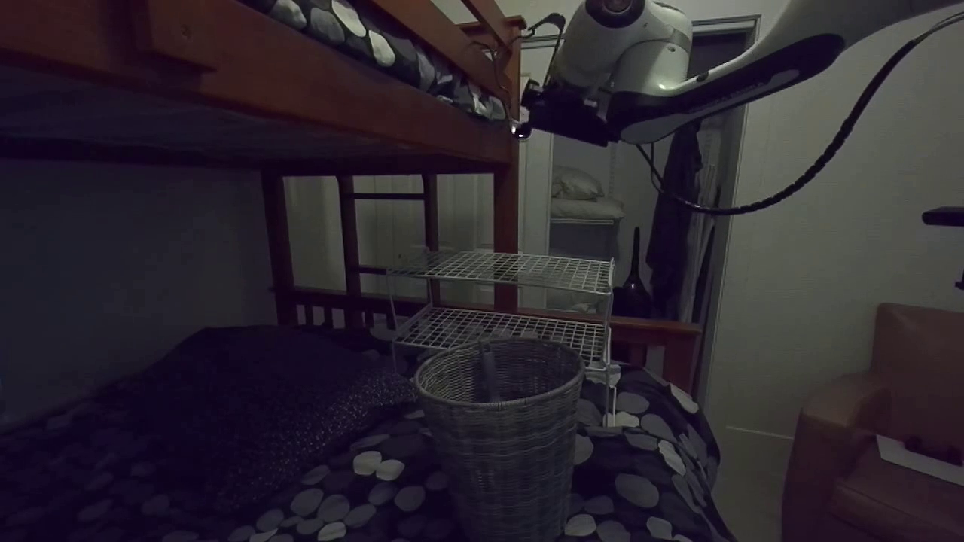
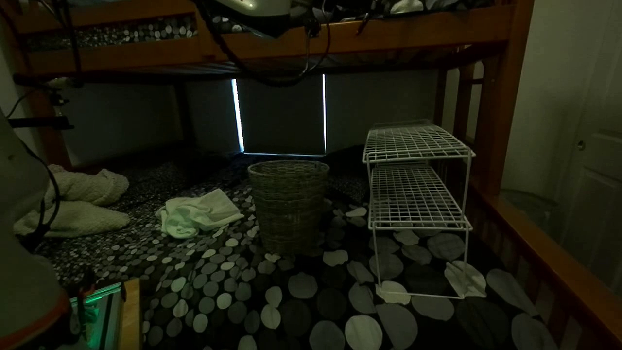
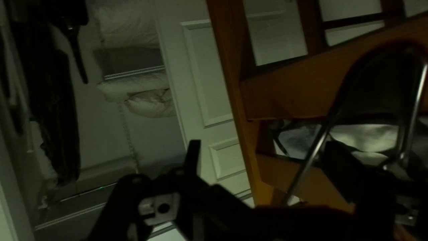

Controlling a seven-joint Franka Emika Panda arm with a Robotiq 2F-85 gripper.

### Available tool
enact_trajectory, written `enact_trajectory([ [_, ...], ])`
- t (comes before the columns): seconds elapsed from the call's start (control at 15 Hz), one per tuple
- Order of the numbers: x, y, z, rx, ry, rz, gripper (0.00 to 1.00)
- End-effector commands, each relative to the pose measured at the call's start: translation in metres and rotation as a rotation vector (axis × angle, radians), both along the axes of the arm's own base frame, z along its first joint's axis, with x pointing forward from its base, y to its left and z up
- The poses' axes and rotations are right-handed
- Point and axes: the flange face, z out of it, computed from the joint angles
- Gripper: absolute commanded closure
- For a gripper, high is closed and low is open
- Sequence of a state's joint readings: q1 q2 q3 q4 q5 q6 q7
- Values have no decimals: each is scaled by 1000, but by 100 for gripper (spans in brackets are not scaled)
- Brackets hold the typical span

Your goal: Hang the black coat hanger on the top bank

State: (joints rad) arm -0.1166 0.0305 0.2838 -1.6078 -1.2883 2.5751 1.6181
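The top bank is the upper bunk with a reddish-brown rail, dotted bedding and a corner post; its rail also shows in an exterior view and the wrist view. My gripper has its two fingers wide apart beside the bunk corner. The black coat hanger shows as a slender shiny rod bent into a loop, in front of the rail. It runs close along the right finger, not pinched between both. In an exterior view the gripper is at the rail end, with the hanger's dark bend above. The hook is unclear.
A woven basket and a white wire rack stand on the lower bed. A closet holds pillows and dark clothes. The arm's black cable hangs in a loop. A brown armchair stands beside the bed.
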Motion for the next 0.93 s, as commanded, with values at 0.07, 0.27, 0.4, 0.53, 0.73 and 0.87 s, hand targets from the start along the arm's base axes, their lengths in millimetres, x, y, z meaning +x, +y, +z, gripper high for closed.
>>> enact_trajectory([
  [0.07,-42,-4,12,124,-85,238,0],
  [0.27,-54,-10,3,167,-81,303,0],
  [0.4,-71,-17,-23,118,40,229,0],
  [0.53,-88,-32,-36,66,114,198,0],
  [0.73,-110,-37,-75,43,239,289,0],
  [0.87,-89,-33,-65,44,213,277,0],
])
